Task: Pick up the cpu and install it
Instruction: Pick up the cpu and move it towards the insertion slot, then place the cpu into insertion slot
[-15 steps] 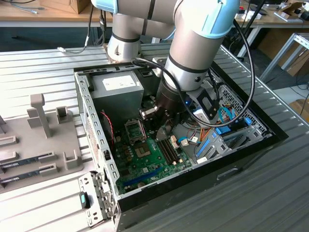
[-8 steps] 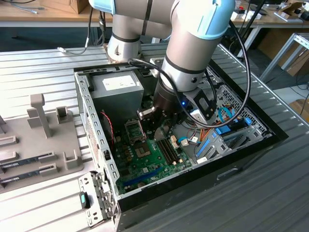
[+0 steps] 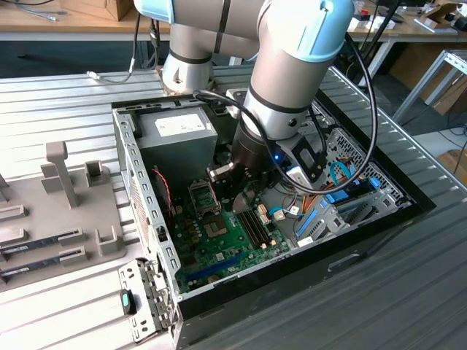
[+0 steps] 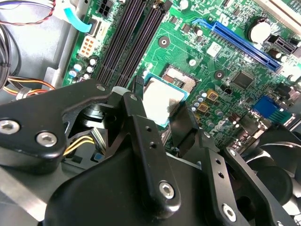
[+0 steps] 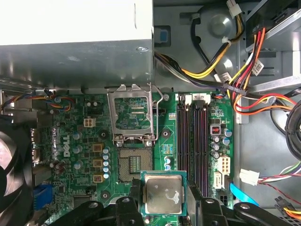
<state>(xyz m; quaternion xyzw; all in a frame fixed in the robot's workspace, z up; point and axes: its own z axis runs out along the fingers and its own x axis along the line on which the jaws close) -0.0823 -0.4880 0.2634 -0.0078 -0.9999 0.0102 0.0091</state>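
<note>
End effector [image 5: 163, 198] nearest the lens in both wrist views: two black fingers [image 5: 135, 195] closed in on opposite edges of the cpu [image 5: 163, 193], narrow gap set by the chip's width. Grip is on the green rim, and the metal plate is clear between the fingers.

Clearances:
- The cpu is held over the motherboard [image 5: 80, 141], overlapping the open socket's [image 5: 131, 165] edge away from the hinged lid [image 5: 130, 113]. Height above the socket cannot be judged.
- The lid stands raised on the socket's power supply [image 5: 75, 42] side.
- Memory slots [image 5: 193, 141] are just beside one finger, with a row of small capacitors [image 5: 106, 162] near the other side.
- Loose cables [image 5: 235, 80] lie beyond the slots, well apart from the chip.
- In the exterior view the end effector [image 3: 237, 191] reaches down inside the computer case [image 3: 128, 157], with its walls well apart from the wrist. The case lies on the slatted tabletop [image 3: 73, 102].

Orientation: the chip is square, so it has no long axis. Its plate faces up toward the wrist cameras, and its sides run roughly parallel to the socket frame and memory slots. In the second wrist view the cpu [image 4: 157, 100] sits between the fingers with the socket just beyond it.
</note>
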